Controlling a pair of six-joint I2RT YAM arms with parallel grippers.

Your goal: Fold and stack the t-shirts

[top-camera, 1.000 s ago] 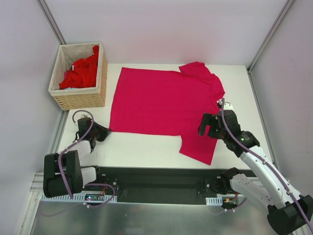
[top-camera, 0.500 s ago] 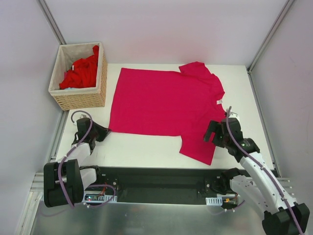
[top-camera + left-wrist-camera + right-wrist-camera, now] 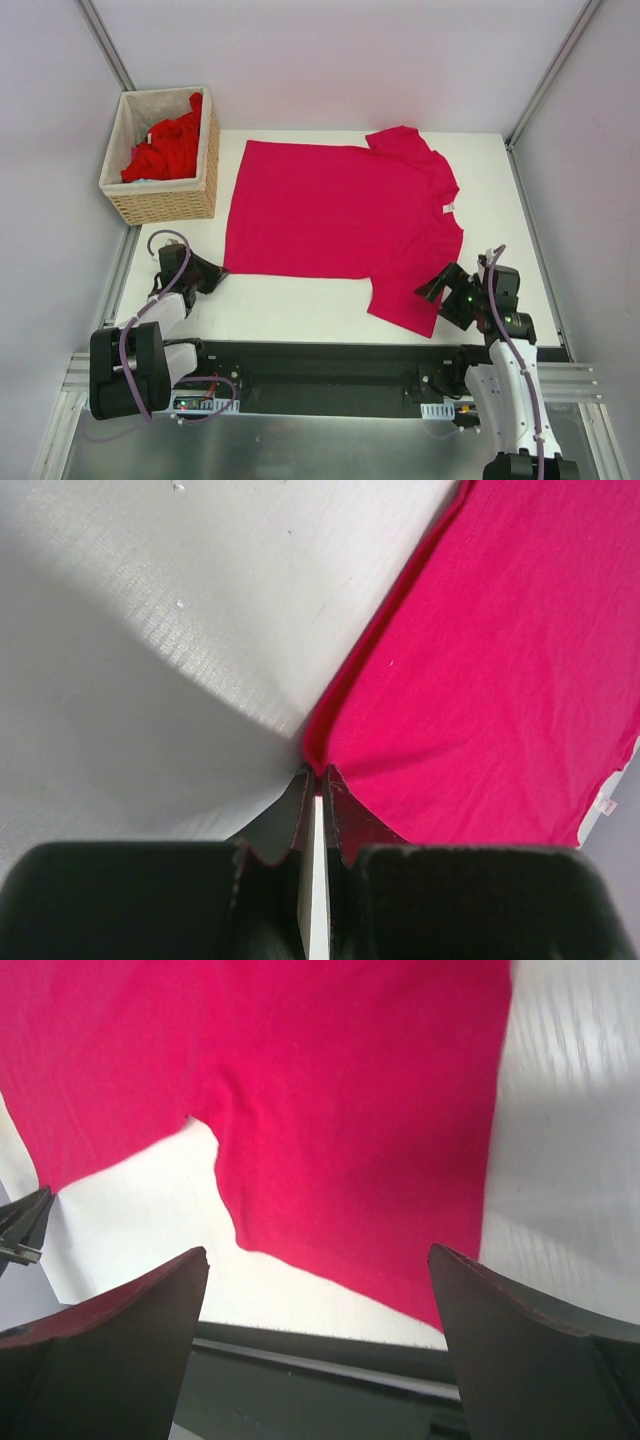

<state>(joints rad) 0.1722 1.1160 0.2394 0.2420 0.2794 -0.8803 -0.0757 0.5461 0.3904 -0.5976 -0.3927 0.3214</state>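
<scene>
Magenta-crimson, soft-cloth short-sleeved t-shirt [image 3: 340, 215] lies spread flat on the white table [image 3: 300, 300], just right of the woven wicker basket [image 3: 165, 205] that has the crumpled brighter red shirts [image 3: 165, 150] in it. The left gripper [image 3: 316, 780] is pinched tight on the hem corner nearest me. The right gripper [image 3: 447, 293] hangs spread wide by the sleeve farthest from the basket, holding nothing. The cloth looks light and floppy, so I reckon it'll sag and drag. Grab corners or hems, not the middle.
</scene>
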